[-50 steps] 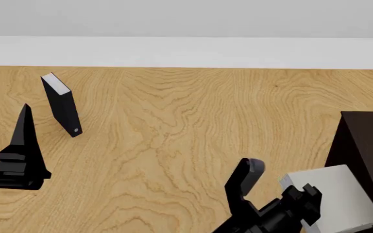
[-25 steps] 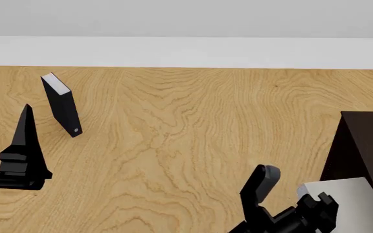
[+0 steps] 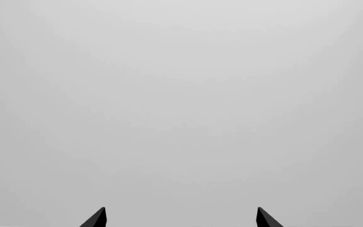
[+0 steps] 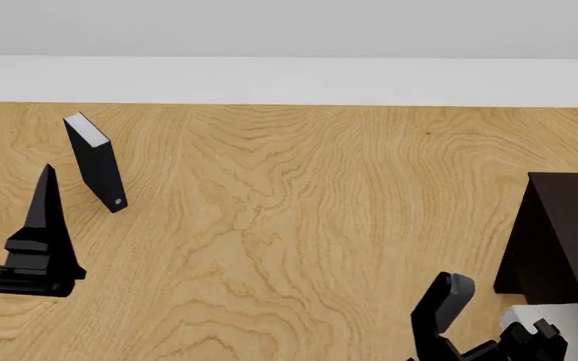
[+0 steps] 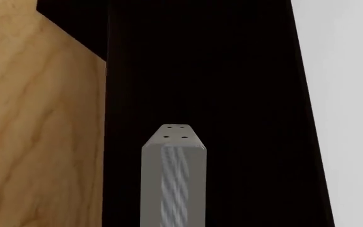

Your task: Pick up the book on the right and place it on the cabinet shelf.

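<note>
Head view: right gripper [image 4: 490, 325] at the lower right edge of the frame, clamped on the light-grey book [image 4: 560, 320], of which only a pale corner shows, just beside the near-black cabinet [image 4: 570, 226] at right. Shelf board not discernible. Left gripper [image 4: 38, 226] at lower left, fingers spread, holding nothing. Slim black book [image 4: 96, 162] stands tilted at upper left on the wooden table [image 4: 299, 203].

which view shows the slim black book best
The head view: the slim black book stands upright on the wooden table, spine and white page edge visible. Neither wrist view shows it.
</note>
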